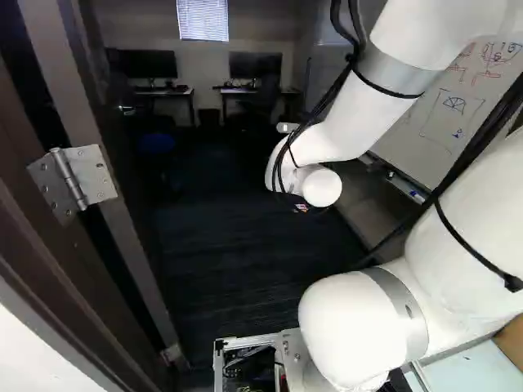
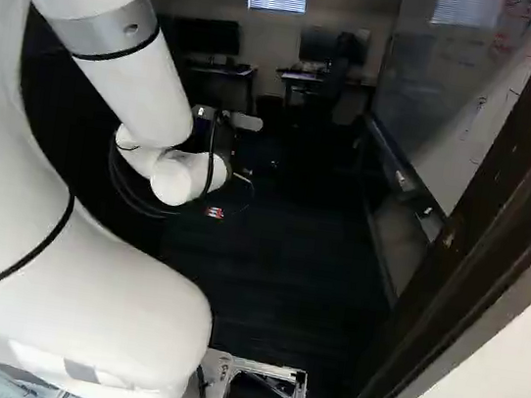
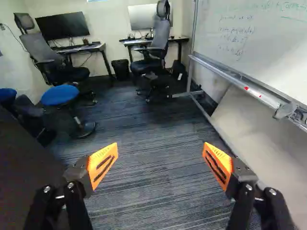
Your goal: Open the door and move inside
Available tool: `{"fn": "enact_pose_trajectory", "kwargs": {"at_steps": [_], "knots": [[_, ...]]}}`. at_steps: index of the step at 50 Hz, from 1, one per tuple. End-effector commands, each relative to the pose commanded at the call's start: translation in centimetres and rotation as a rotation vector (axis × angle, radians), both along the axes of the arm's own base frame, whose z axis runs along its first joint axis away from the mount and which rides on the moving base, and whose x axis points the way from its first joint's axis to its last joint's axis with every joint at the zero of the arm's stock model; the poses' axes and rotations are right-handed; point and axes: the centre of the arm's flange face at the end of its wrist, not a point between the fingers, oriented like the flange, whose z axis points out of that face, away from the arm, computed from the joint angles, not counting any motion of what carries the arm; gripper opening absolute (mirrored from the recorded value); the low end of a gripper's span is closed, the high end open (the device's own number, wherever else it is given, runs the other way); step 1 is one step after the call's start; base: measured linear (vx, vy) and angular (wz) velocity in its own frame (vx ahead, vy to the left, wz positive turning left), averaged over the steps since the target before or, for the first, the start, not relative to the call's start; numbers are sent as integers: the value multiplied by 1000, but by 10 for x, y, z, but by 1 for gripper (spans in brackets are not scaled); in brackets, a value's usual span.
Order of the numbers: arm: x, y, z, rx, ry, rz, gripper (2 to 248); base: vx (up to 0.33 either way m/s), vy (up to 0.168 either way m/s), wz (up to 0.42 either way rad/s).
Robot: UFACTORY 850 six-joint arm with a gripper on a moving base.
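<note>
Already the door (image 1: 69, 90) stands open, its hinged edge at the left of the left base view, held to the frame by a metal hinge (image 1: 73, 180); the opposite door jamb (image 2: 493, 271) is at the right of the right base view. The gripper (image 3: 160, 148) has its fingers spread wide, orange pads (image 3: 102, 165) apart, with nothing held between them, and it points into the room over the dark carpet (image 3: 153, 191).

The door looks heavy and stiff, likely smooth-faced but not fragile, and should swing on its hinge under a steady push. If it drifts back, the place to press is the face near its free edge, far from the hinge; a handle would be the proper hold, but none shows clearly enough to pick out. The opening is probably done, so what remains is driving in, with care not to clip the jamb or the whiteboard (image 3: 259, 43).

No label is readable on the door. The whiteboard carries handwriting and, in the left base view, red and blue sketches.
</note>
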Motion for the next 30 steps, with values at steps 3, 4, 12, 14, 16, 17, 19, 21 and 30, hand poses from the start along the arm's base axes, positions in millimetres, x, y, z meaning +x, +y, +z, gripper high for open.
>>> {"fn": "enact_pose_trajectory", "kwargs": {"at_steps": [3, 4, 12, 14, 16, 17, 19, 21, 30], "knots": [[0, 0, 0, 0, 0, 0, 247, 150, -3, -10], [0, 0, 0, 0, 0, 0, 247, 148, -3, -13], [0, 0, 0, 0, 0, 0, 247, 154, -2, -9], [0, 0, 0, 0, 0, 0, 247, 150, 0, -10], [0, 0, 0, 0, 0, 0, 247, 149, -2, -10], [0, 0, 0, 0, 0, 0, 247, 154, -3, -11], [0, 0, 0, 0, 0, 0, 247, 159, -1, -8], [0, 0, 0, 0, 0, 0, 247, 147, -2, -6], [0, 0, 0, 0, 0, 0, 247, 141, -5, 10]]}}
